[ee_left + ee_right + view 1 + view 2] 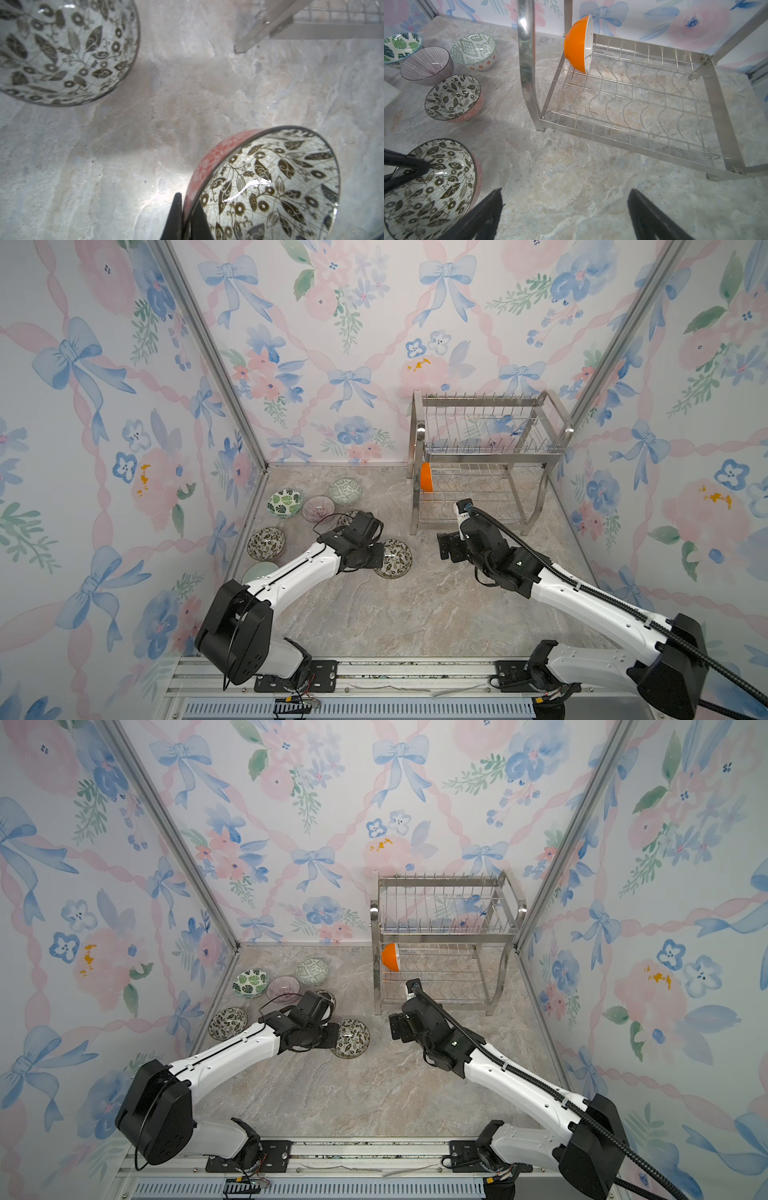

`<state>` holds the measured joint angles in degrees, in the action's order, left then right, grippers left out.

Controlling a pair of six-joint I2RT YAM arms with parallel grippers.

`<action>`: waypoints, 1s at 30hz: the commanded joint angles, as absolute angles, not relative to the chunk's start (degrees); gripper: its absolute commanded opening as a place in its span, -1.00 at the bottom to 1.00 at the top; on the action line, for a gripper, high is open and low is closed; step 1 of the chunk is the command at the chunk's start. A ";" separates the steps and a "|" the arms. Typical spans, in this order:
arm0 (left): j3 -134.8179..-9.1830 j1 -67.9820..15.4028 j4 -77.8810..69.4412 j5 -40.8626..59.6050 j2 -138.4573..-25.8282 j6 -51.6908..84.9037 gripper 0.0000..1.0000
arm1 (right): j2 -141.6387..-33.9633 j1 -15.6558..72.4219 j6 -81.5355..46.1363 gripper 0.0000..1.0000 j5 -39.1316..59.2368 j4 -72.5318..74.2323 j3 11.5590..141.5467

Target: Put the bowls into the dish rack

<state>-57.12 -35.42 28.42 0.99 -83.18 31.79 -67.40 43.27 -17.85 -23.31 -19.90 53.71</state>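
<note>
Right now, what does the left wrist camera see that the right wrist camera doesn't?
Only the left wrist view shows the grip close up: the left hand pinches the rim of the dark-leaf bowl, one finger against its red outside. Only the right wrist view shows the orange bowl on edge in the dish rack, the green-leaf bowl, purple-lined bowl, green geometric bowl, and the open right hand. Both show that bowl, a second dark-leaf bowl, the dish rack and the table.

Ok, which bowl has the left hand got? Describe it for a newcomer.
Find the rack at the back. Left of its front leg sits a dark-leaf bowl, rim pinched by the left hand. Two look-alikes lie farther left; this one is nearest the rack.
</note>
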 commanded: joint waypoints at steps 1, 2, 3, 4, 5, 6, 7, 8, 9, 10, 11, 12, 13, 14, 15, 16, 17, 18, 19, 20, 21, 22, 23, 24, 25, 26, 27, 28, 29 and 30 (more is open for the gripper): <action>-63.48 -39.73 27.73 2.12 -88.62 33.72 -1.00 | -63.06 40.54 -19.67 0.93 -21.34 -23.88 52.06; -65.58 -41.09 27.69 2.09 -90.68 33.82 -1.00 | -61.98 39.82 -19.77 0.93 -20.19 -24.42 51.82; -67.42 -41.95 27.73 2.13 -92.62 33.82 -1.00 | -61.25 39.45 -19.91 0.93 -19.66 -25.03 51.84; -69.67 -42.89 27.69 2.36 -94.73 33.90 -1.00 | -60.45 39.13 -19.87 0.93 -19.02 -25.85 51.88; -71.37 -43.65 27.69 2.46 -96.75 33.93 -1.00 | -59.98 39.02 -19.71 0.93 -18.39 -26.53 52.04; -73.32 -44.32 27.71 2.85 -99.00 33.84 -1.00 | -59.69 38.93 -19.54 0.93 -17.77 -27.45 52.34; -75.09 -44.95 27.70 3.14 -101.15 33.68 -1.00 | -59.43 38.84 -19.51 0.93 -17.44 -28.43 52.46; -76.69 -45.41 27.69 3.41 -102.84 33.66 -1.00 | -59.22 38.81 -19.43 0.93 -17.14 -28.98 52.48; -78.12 -45.91 27.69 3.69 -104.55 33.67 -1.00 | -58.84 38.81 -18.98 0.93 -16.56 -29.26 52.39; -79.29 -46.33 27.68 3.69 -106.01 33.66 -1.00 | -58.39 38.83 -18.74 0.93 -16.01 -29.60 52.15; -80.18 -46.72 27.70 3.65 -107.31 33.58 -1.00 | -57.83 38.84 -18.40 0.93 -15.53 -29.82 52.09; -81.00 -46.99 27.73 3.69 -108.37 33.49 -1.00 | -57.13 38.80 -17.91 0.93 -14.75 -29.81 51.69; -81.70 -47.09 27.69 3.70 -109.41 33.57 -1.00 | -56.25 38.85 -17.52 0.93 -13.62 -29.54 51.23; -82.33 -47.13 27.70 3.72 -110.25 33.66 -1.00 | -55.66 38.84 -17.26 0.93 -13.05 -29.24 50.87; -82.87 -47.20 27.69 3.82 -111.20 33.66 -1.00 | -54.82 38.85 -17.05 0.93 -12.60 -29.00 50.34; -83.47 -47.24 27.76 3.83 -111.90 33.57 -1.00 | -54.38 38.78 -16.96 0.93 -12.61 -28.96 49.90; -83.93 -47.20 27.74 3.73 -112.43 33.58 -1.00 | -54.20 38.85 -16.88 0.93 -12.65 -29.16 49.59; -84.42 -47.20 27.70 3.57 -113.04 33.58 -1.00 | -54.15 38.73 -16.74 0.93 -12.74 -29.47 49.44; -84.85 -47.15 27.84 3.56 -113.49 33.51 -1.00 | -54.44 38.75 -16.63 0.93 -12.73 -29.75 49.23; -85.32 -47.20 27.85 3.58 -113.90 33.44 -1.00 | -54.63 38.72 -16.59 0.93 -12.73 -29.97 49.08; -85.59 -47.20 27.79 3.64 -114.14 33.31 -1.00 | -54.70 38.76 -16.68 0.93 -12.63 -30.01 48.75; -85.92 -47.13 27.86 3.56 -114.38 33.18 -1.00 | -54.67 38.75 -16.72 0.93 -12.66 -29.86 48.49; -86.12 -47.20 27.84 3.47 -114.52 33.16 -1.00 | -54.70 38.76 -16.85 0.93 -12.61 -29.63 48.16; -86.33 -47.13 27.84 3.47 -114.53 33.13 -1.00 | -54.76 38.76 -17.03 0.93 -12.66 -29.46 47.87; -86.48 -47.20 27.79 3.43 -114.52 33.08 -1.00 | -54.70 38.76 -17.11 0.93 -12.58 -29.36 47.77; -86.50 -47.18 27.84 3.36 -114.56 33.09 -1.00 | -54.71 38.67 -17.13 0.93 -12.39 -29.25 47.71; -86.63 -47.11 27.81 3.18 -114.50 33.05 -0.96 | -54.75 38.67 -17.14 0.93 -12.40 -29.22 47.64; -86.62 -47.14 27.79 3.08 -114.64 33.05 -0.94 | -54.74 38.72 -17.14 0.93 -12.32 -29.17 47.55; -86.66 -47.11 27.80 2.98 -114.82 33.05 -0.93 | -54.71 38.63 -17.06 0.93 -12.18 -29.10 47.50; -86.67 -47.18 27.81 3.02 -114.98 33.11 -0.91 | -54.73 38.56 -16.96 0.93 -12.09 -29.18 47.51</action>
<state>-85.01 -47.13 28.45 2.63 -114.19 33.23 -54.65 39.05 -17.96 -13.02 -28.12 48.29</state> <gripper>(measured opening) 0.070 0.965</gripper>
